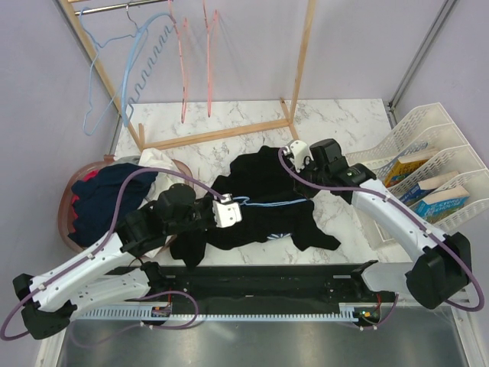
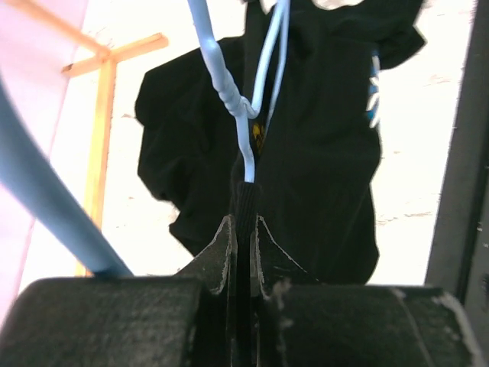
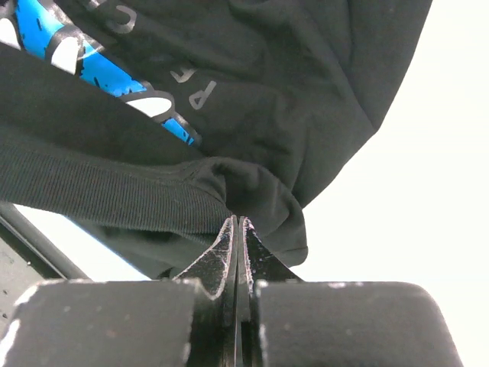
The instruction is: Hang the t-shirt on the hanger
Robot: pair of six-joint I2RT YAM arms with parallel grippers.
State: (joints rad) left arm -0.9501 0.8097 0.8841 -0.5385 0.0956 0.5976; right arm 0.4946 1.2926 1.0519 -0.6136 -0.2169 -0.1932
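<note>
One black t-shirt (image 1: 263, 180) lies crumpled in the middle of the desk (image 1: 344, 118). The hanger (image 1: 271, 204) is held above it, long axis running 9 to 3 o'clock. The left fingers (image 2: 244, 233), at the shirt's 9 o'clock edge, are clamped on the hanger's neck below the twist. The right fingers (image 3: 238, 233), at 1 o'clock, pinch a ribbed edge of the shirt. Open desk lies toward 12, short of the wooden rack (image 1: 221, 134). A book tray (image 1: 428, 145) crowds 3 o'clock.

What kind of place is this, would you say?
Probably a robot lab bench staged as a laundry corner: a wooden clothes rack with wire hangers, a black t-shirt on the marble-patterned table, two white robot arms.
</note>
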